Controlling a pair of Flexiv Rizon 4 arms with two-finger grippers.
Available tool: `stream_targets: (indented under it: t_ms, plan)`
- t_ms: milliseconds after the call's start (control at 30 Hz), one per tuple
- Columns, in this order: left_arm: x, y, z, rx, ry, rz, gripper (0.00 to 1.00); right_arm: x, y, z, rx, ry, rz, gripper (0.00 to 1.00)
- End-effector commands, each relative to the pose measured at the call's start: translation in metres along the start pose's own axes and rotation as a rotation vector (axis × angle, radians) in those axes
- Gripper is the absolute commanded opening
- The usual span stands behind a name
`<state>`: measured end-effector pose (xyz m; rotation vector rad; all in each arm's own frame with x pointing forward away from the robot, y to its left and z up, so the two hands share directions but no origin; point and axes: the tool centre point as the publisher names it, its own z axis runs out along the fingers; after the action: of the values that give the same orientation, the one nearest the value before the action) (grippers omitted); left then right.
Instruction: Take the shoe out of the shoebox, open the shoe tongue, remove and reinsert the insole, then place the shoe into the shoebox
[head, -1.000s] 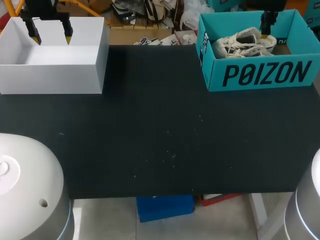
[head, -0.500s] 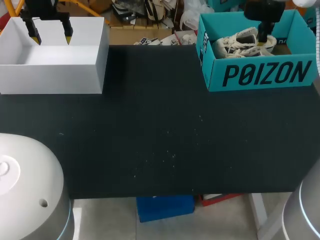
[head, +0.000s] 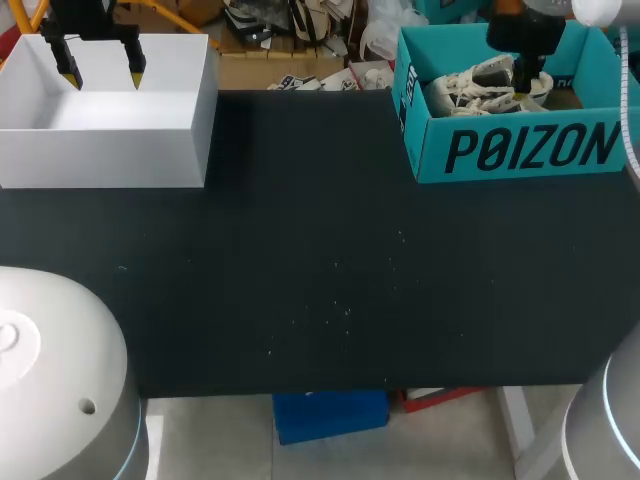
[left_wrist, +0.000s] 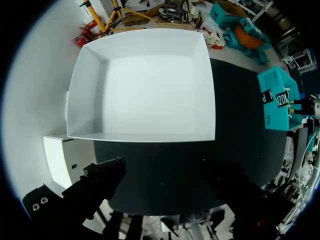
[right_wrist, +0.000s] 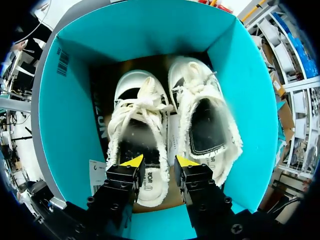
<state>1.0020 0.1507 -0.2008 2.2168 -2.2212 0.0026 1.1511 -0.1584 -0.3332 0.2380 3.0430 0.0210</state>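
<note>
A teal shoebox stands at the table's far right and holds two white canvas shoes side by side. My right gripper hangs inside it, over the heel end of one shoe. In the right wrist view the right gripper is open. One yellow fingertip is over that shoe's opening, the other over the second shoe's heel, and the first shoe's heel rim lies between them. My left gripper stands open over the white box, holding nothing.
From the left wrist view the white box is empty, and the teal shoebox sits far off to the side. Black table mat spreads between the two boxes.
The right arm has come lower into the shoebox, over the shoes' heel end, and its fingers have narrowed. The left arm has not moved.
</note>
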Motion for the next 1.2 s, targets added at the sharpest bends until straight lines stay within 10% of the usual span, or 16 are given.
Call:
stream_targets:
  t_ms: [33, 833, 967, 1200]
  plan:
    - [0.0, 0.001, -0.001, -0.001, -0.002, -0.001, 1.0, -0.01, 0.003, 0.013, 0.003, 0.018, -0.001, 0.34]
    - [0.0, 0.001, -0.001, -0.001, -0.002, -0.001, 1.0, 0.001, 0.004, 0.066, 0.016, 0.036, 0.002, 0.29]
    - [0.0, 0.001, -0.001, -0.001, -0.002, -0.001, 1.0, 0.003, 0.003, 0.069, 0.026, 0.04, -0.008, 0.0]
    - [0.0, 0.001, -0.001, -0.001, -0.002, -0.001, 1.0, 0.0, -0.003, 0.047, 0.041, 0.026, -0.013, 0.0]
